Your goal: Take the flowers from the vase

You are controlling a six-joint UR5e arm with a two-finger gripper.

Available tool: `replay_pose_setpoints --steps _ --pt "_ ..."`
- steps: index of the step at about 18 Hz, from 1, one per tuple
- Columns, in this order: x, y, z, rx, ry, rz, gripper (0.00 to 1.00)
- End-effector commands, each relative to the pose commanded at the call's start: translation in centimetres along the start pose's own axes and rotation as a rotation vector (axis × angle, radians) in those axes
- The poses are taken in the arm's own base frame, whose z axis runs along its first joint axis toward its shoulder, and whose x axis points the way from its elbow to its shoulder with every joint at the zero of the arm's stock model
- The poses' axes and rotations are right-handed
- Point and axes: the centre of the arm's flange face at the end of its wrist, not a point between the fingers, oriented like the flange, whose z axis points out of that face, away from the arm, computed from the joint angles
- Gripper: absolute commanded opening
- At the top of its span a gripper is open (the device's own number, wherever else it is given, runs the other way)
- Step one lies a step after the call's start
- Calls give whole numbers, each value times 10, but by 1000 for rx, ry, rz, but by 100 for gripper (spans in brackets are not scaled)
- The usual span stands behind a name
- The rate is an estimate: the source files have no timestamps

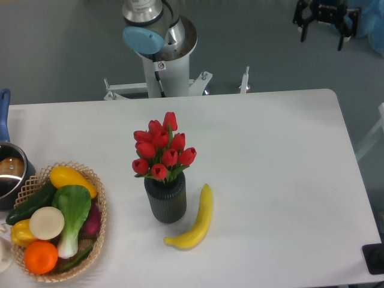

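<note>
A bunch of red tulip flowers point(162, 149) with green leaves stands upright in the vase point(165, 198), a short dark ribbed cylinder near the middle of the white table point(270, 150). The stems are hidden inside the vase. My gripper point(323, 36) is at the top right of the view, beyond the table's far edge and far from the flowers. Its two black fingers are spread apart with nothing between them. The arm's base point(161, 45) stands behind the table's far edge.
A yellow banana point(197, 221) lies just right of the vase, almost touching its foot. A wicker basket point(99, 201) of vegetables and fruit sits at the front left. A steel pot with a blue handle point(6, 168) is at the left edge.
</note>
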Motion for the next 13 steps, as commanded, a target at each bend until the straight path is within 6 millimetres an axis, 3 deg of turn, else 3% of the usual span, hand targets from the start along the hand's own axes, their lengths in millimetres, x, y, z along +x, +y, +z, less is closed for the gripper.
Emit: replay_pose_setpoints --steps 8,13 --pt "2 -19 16 17 -57 23 100" --pt "10 -27 31 127 -79 -107 100"
